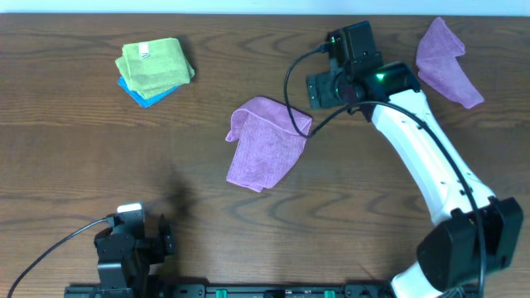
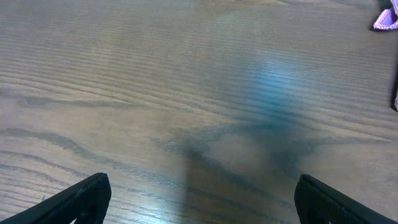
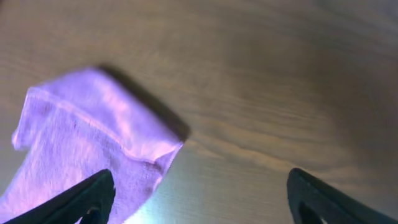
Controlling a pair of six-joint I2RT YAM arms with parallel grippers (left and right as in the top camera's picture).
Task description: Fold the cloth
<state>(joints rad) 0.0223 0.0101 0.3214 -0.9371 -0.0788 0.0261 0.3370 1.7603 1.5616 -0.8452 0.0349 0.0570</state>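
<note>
The pinkish-purple cloth (image 1: 267,142) lies crumpled and partly folded over itself in the middle of the table. In the right wrist view it (image 3: 87,143) fills the lower left. My right gripper (image 1: 315,89) is just beyond the cloth's far right corner. Its fingers (image 3: 199,186) are wide open and empty, and the left finger is over the cloth's edge. My left gripper (image 1: 164,242) rests near the front left edge, far from the cloth. It is open and empty over bare wood (image 2: 202,193).
A bluer lavender cloth (image 1: 445,60) lies at the back right, close to the right arm. A folded lime-green cloth (image 1: 153,64) sits on a blue cloth (image 1: 145,93) at the back left. A scrap of purple cloth (image 2: 385,18) shows at the left wrist view's top right corner.
</note>
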